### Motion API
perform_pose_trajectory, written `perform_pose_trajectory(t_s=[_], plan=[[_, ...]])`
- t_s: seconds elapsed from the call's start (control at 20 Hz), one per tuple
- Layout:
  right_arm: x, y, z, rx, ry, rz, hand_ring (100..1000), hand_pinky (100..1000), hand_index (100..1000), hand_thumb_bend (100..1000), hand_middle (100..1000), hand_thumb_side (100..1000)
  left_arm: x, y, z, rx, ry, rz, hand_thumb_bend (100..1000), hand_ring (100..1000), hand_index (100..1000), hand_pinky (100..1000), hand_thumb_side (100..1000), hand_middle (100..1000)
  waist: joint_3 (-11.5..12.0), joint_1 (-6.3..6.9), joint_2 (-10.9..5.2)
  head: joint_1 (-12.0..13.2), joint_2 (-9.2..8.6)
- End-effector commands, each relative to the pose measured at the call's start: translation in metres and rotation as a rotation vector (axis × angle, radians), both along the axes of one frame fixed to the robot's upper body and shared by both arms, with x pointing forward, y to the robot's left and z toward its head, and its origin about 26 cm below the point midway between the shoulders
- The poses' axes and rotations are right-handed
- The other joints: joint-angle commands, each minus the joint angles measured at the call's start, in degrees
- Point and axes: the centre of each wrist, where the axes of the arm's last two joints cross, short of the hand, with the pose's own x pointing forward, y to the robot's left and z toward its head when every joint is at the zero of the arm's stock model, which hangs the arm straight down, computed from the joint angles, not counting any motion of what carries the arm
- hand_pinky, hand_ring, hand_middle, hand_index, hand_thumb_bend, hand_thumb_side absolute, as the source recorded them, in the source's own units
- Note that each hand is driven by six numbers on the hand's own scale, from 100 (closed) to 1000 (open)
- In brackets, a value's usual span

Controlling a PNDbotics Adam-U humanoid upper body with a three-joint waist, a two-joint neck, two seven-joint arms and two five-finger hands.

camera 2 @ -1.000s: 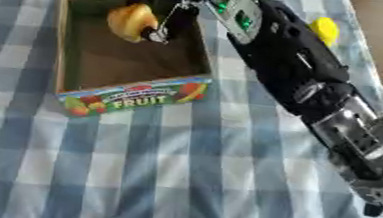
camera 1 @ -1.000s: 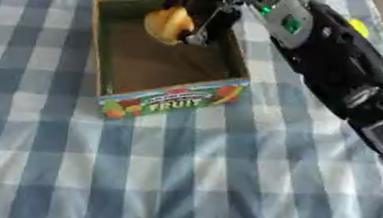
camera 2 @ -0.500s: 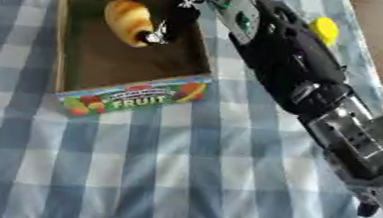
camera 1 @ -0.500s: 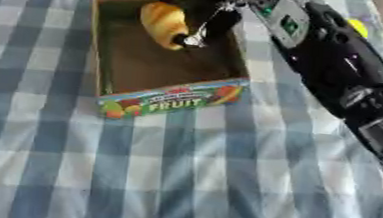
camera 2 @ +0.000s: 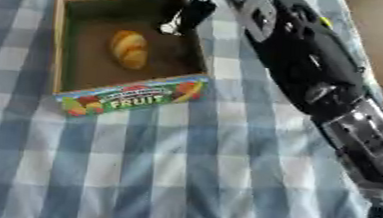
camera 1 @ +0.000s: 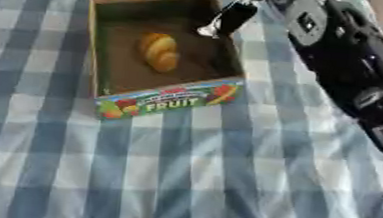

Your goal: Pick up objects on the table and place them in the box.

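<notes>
We have the right hand [camera 1: 226,14] over the box's [camera 1: 98,62] far right corner, fingers straight and open, holding nothing. The yellow-orange croissant [camera 1: 159,51] lies on the box floor at about 7 o'clock from the hand, clear of it. Box sits at 11 o'clock on the blue-checked tabletop [camera 1: 189,171], "FRUIT" on the near wall. The croissant is oblong and lobed. A small yellow thing [camera 2: 326,22] shows behind the forearm.
</notes>
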Motion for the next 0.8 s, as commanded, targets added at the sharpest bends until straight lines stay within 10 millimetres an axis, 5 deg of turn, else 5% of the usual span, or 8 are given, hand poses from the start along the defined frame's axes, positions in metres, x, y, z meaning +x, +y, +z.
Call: perform_pose_trajectory(t_s=[0.05, 0.4, 0.8], plan=[[-0.017, -0.029, 0.030, 0.047, -0.069, -0.048, 994, 860, 895, 258, 795, 344, -0.004, 0.004, 0.006, 0.017, -0.016, 0.017, 297, 807, 928, 792, 387, 787, -0.5, 0.43, -1.67, 0.9, 0.14], [-0.042, -0.106, 0.027, 0.104, -0.092, -0.259, 993, 865, 902, 300, 803, 317, -0.006, 0.009, 0.002, 0.022, -0.004, 0.049, 291, 806, 928, 792, 391, 786, -2.8, 0.68, -1.82, 3.3, 0.55], [-0.078, -0.182, 0.022, 0.085, -0.101, -0.449, 998, 870, 910, 326, 813, 309, -0.005, 0.007, 0.003, 0.024, -0.010, 0.041, 285, 806, 927, 791, 393, 786, -2.6, 1.34, -0.89, 3.0, -0.68]])
